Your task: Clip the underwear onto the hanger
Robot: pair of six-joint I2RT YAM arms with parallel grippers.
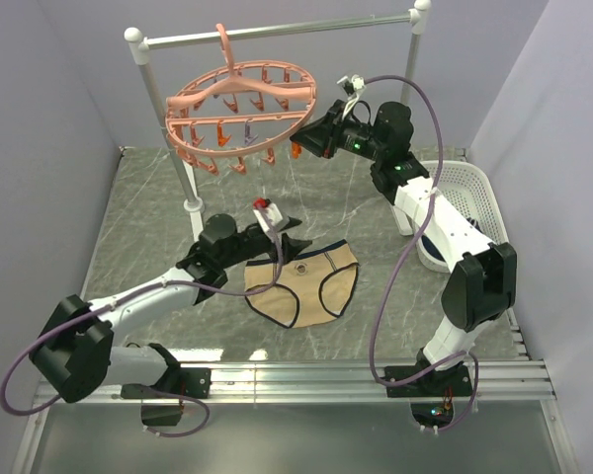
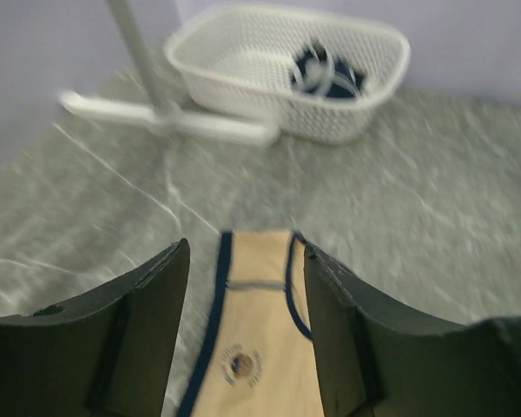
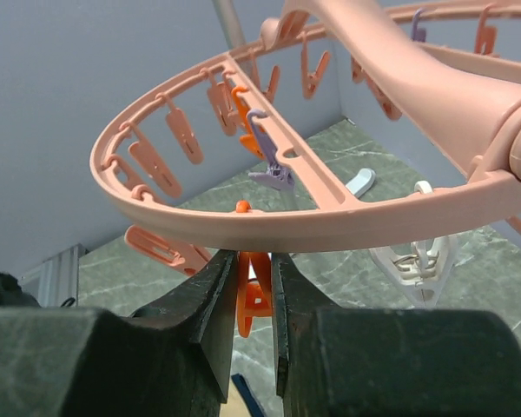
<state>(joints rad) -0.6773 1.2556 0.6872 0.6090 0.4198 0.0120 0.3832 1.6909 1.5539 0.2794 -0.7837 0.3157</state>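
At frame centre, the left claw spreads open over the underwear on the surface. Upper right, the right claw pinches an orange clip on the hanger.

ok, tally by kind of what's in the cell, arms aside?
Underwear: 1
Pink clip hanger: 1
Drying rack: 1
White basket: 1
Dark bundle in the basket: 1
Total: 5
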